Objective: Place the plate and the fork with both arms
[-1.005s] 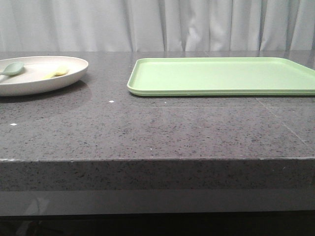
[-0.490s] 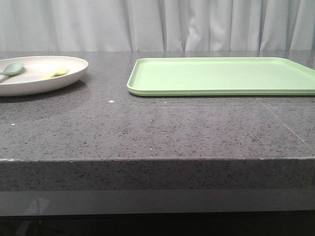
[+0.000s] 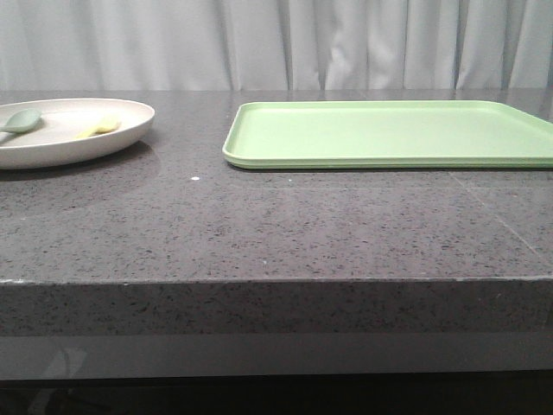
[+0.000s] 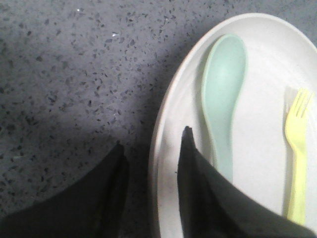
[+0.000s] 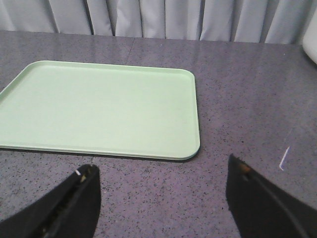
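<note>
The cream plate [image 3: 82,149] sits at the far left of the table. On it lie the yellow fork [image 3: 98,128] and a pale green spoon [image 3: 22,120]. In the left wrist view my left gripper [image 4: 153,139] is open and straddles the plate's rim [image 4: 166,119]: one finger is over the table outside it, and the other is inside, beside the spoon [image 4: 223,89]. The fork [image 4: 297,144] lies further in. My right gripper [image 5: 161,164] is open wide and empty over bare table, just in front of the tray. Neither gripper shows in the front view.
A flat light-green tray [image 3: 389,134] lies at the back right, and it also shows in the right wrist view [image 5: 99,106]. The dark speckled table [image 3: 276,225] ends at a front edge. A curtain hangs behind.
</note>
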Controlling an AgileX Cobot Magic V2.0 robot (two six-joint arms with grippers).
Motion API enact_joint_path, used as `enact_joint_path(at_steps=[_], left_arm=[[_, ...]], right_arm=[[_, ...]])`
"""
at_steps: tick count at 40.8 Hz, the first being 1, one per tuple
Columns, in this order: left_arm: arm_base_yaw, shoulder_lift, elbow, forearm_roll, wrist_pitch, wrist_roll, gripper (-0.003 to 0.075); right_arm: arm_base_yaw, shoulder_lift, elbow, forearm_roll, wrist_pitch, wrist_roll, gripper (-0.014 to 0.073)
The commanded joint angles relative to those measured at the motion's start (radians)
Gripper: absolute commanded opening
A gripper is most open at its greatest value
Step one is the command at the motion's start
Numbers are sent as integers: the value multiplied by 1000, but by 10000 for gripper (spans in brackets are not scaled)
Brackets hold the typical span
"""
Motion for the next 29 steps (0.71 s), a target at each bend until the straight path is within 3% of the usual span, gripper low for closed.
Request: enact_joint_path(at_steps=[1, 9, 21, 29], left_arm=[[-2, -46, -27, -54, -4, 9, 119], [-2, -48, -27, -55, 0, 9, -20], [-2, -61, -66, -149, 56, 9, -20], [-16, -61, -149, -177, 125, -79, -20]], right_arm=[[1, 15, -27, -10, -72, -6, 552], [1, 15, -27, -10, -72, -6, 552], [1, 15, -27, -10, -72, -6, 552], [1, 15, -27, -10, -72, -6, 552]])
